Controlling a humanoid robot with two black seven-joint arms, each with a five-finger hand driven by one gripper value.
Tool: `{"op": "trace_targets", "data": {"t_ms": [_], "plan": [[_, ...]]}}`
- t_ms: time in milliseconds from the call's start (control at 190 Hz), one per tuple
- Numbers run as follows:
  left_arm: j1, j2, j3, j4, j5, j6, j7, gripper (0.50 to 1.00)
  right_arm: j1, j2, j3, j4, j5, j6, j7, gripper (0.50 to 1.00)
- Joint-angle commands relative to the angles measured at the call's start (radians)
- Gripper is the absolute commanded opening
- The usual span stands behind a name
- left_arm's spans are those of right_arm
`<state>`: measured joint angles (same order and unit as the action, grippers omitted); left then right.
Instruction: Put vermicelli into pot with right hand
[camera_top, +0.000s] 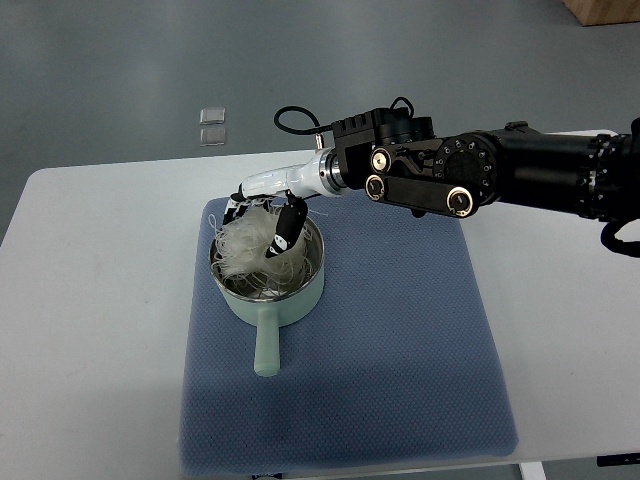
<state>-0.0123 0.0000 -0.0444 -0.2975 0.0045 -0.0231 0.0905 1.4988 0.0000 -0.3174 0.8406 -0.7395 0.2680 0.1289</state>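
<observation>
A pale green pot (300, 296) with a steel inside stands on the left part of a blue mat (400, 340), its handle pointing toward the near edge. A white bundle of vermicelli (245, 250) sits in the pot's opening, spilling over the left rim. My right hand (265, 222) reaches in from the right over the pot, its fingers curled around the bundle from above. The left arm does not show.
The mat lies on a white table (90, 320). Two small clear squares (212, 126) lie on the grey floor beyond the table's far edge. My black forearm (480, 175) crosses the table's far right part.
</observation>
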Motion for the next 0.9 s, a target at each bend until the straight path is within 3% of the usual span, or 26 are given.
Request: {"op": "trace_targets", "data": {"t_ms": [0, 357, 468, 673, 762, 893], "plan": [[0.0, 0.0, 0.0, 0.0, 0.0, 0.0, 0.0, 1.0, -0.002, 0.0, 0.003, 0.002, 0.002, 0.005, 0.0, 0.913], [0.0, 0.0, 0.0, 0.001, 0.0, 0.0, 0.0, 1.0, -0.032, -0.02, 0.297, 0.0, 0.005, -0.006, 0.003, 0.921], [0.0, 0.0, 0.0, 0.0, 0.0, 0.0, 0.0, 1.0, -0.161, -0.104, 0.504, 0.0, 0.011, -0.007, 0.005, 0.921], [0.0, 0.0, 0.001, 0.0, 0.0, -0.001, 0.0, 1.0, -0.428, -0.156, 0.897, -0.009, 0.124, -0.041, 0.031, 0.921], [0.0, 0.0, 0.001, 0.0, 0.0, 0.0, 0.0, 1.0, -0.557, -0.144, 1.087, -0.011, 0.175, -0.092, 0.074, 0.921], [0.0, 0.0, 0.001, -0.002, 0.0, 0.0, 0.0, 1.0, -0.7, -0.135, 1.296, -0.014, 0.285, -0.099, 0.136, 0.921]]}}
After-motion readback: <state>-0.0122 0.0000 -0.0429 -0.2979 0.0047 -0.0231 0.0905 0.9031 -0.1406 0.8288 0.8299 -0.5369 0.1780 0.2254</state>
